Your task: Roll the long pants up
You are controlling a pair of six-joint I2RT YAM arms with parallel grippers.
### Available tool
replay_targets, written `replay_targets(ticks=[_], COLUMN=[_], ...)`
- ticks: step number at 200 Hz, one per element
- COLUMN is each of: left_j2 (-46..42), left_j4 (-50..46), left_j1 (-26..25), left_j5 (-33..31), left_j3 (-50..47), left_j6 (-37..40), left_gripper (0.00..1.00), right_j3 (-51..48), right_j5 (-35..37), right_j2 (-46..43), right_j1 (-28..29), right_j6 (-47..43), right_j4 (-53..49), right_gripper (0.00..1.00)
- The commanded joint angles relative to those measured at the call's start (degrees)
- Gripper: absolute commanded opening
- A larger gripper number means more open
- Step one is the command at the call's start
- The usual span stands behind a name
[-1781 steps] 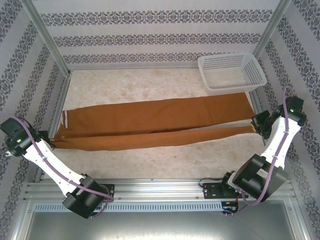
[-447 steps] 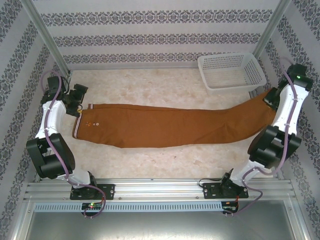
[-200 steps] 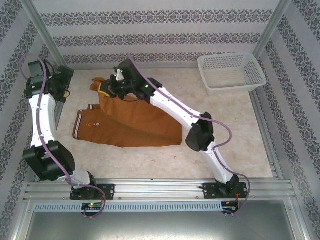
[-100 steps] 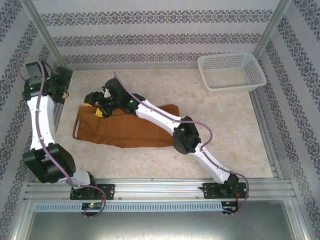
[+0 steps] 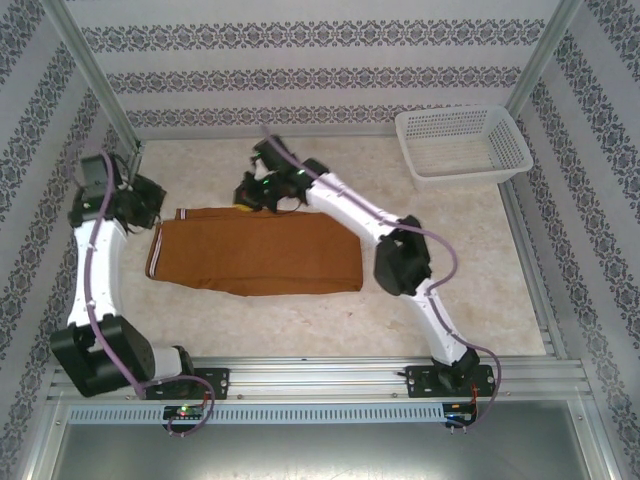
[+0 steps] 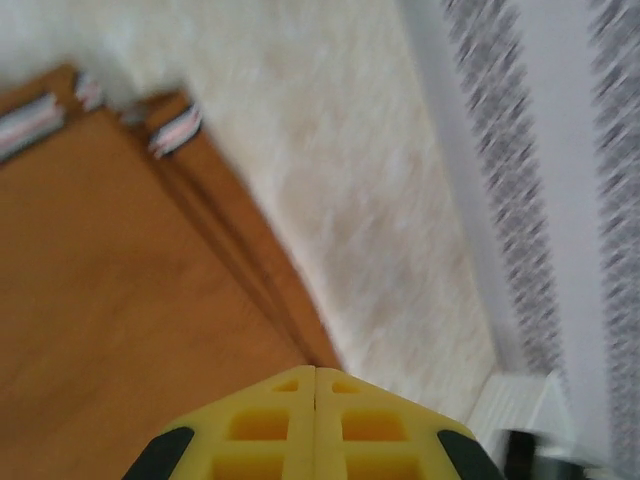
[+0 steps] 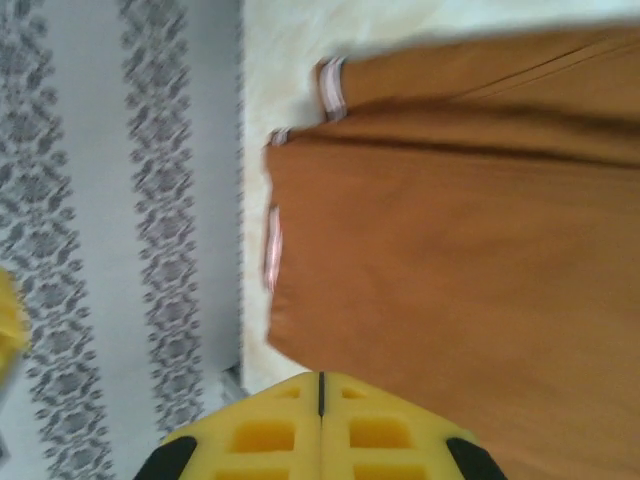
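Folded in half now, the long pants (image 5: 260, 255) had gone from a full stretched length to a short doubled slab, with the trouser ends carried over toward the striped waistband (image 5: 153, 253). They lay flat on the left-centre of the table (image 5: 450, 290), well apart from the white basket (image 5: 462, 145). The right gripper (image 5: 252, 190) had pulled back to the far edge of the cloth, its yellow fingers (image 7: 270, 435) pressed together with nothing between them. The left gripper (image 5: 143, 205) had swung in just beside the waistband's far corner, likewise closed and empty (its wrist view was blurred, but the pads plainly met). The fold looked done and the rolling not yet begun. To roll well, both pincers probably needed to open and take the two corners of one short end together. That edge should be kept square, so the layers would turn over evenly and not skew or let the upper layer slide off.
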Motion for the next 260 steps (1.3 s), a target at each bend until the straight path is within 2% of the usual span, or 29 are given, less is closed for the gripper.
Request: replay_targets(ticks=[1,27,51,87,141,180,202,260], left_j2=[-2.82,0.21,6.46,19.19,34.47,42.76,46.71,59.08], left_j4=[6.45,11.67,16.22,14.10,3.33,0.65,-0.45,-5.88], left_j1=[-4.36,-8.82,-11.65,-14.28,-16.32,-18.92,-20.90,-25.53], left_j5=[-2.85,-8.19,-11.28,-13.84,-15.91,-15.03,-14.03,-11.12], left_j3=[-9.48,-15.46,-16.04,-8.29,5.94,13.44,18.27,38.24], left_j6=[-5.28,-8.21,-9.18,-6.36,0.64,3.62,4.22,5.45], left_gripper=[0.00,0.00,0.00,0.00,0.00,0.00,0.00,0.00], right_j3=[-5.99,-14.47,-20.24,-28.89,-41.96,-48.35,-49.70,-46.01], right_j5=[7.36,9.89,12.08,14.04,17.51,19.61,18.17,13.56], right_j2=[-8.33,-10.43,-10.89,-11.85,-14.26,-15.54,-14.81,-10.86], right_j1=[-4.00,-7.99,-9.17,-9.71,-7.98,-1.55,3.08,14.65], right_j6=[-17.50,-23.48,-28.56,-31.44,-32.10,-29.16,-25.41,-16.39], right_j4=[-12.87,-14.93,-14.88,-12.00,-7.69,-5.81,-3.99,0.43], right_gripper=[0.00,0.00,0.00,0.00,0.00,0.00,0.00,0.00])
